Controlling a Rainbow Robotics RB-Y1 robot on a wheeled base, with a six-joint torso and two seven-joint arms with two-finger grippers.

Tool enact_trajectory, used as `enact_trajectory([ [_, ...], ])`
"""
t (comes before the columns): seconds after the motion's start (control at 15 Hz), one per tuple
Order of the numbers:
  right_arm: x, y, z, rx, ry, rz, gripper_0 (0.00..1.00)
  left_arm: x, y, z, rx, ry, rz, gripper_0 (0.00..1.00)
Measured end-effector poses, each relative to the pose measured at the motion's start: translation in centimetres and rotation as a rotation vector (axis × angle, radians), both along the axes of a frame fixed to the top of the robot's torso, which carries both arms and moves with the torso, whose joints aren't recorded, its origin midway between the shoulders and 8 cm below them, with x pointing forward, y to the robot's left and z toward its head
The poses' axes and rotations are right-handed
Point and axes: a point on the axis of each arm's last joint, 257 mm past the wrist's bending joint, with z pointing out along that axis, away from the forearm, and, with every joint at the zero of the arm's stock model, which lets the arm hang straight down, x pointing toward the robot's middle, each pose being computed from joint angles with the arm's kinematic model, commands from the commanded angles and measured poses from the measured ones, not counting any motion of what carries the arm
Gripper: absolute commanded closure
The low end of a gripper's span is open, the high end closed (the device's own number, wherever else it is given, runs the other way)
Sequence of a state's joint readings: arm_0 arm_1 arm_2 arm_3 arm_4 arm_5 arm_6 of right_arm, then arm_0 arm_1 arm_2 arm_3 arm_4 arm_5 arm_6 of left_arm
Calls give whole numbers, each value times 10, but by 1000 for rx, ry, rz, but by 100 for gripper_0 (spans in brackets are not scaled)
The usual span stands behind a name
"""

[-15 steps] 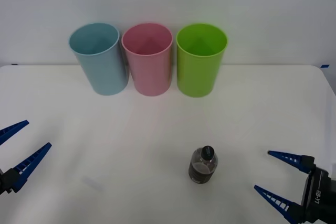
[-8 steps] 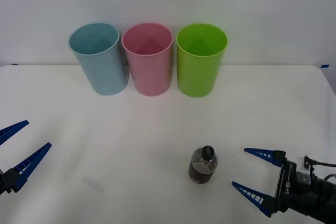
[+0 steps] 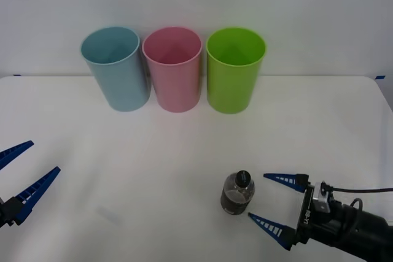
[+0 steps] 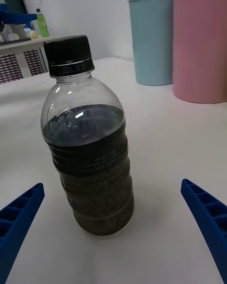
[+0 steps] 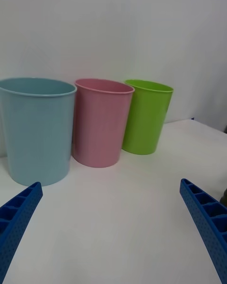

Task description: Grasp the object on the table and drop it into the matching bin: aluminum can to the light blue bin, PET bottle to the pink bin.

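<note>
Left tool (image 3: 17, 179) sits spread wide at the surface's (image 3: 123, 170) left edge. Light blue bin (image 3: 116, 69), pink bin (image 3: 172, 69) and green bin (image 3: 234, 69) line the far edge. PET bottle (image 3: 237, 193) stands upright near the front edge, with the right tool (image 3: 270, 200) gaping wide just beside it, not touching.

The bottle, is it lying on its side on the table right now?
No, the PET bottle stands upright on the table with its black cap on top, just ahead of the right gripper's open fingers.
</note>
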State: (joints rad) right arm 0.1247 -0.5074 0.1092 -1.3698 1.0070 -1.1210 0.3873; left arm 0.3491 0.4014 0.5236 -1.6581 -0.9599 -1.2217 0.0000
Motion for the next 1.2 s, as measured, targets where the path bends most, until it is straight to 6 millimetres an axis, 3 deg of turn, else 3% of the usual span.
enact_trajectory([
  [0.8, 10, 51, -8, -20, -32, 34, 0, 0, 0, 0, 0, 0, 0, 0],
  [1.2, 14, 54, -9, -29, -49, 22, 0, 0, 0, 0, 0, 0, 0, 0],
])
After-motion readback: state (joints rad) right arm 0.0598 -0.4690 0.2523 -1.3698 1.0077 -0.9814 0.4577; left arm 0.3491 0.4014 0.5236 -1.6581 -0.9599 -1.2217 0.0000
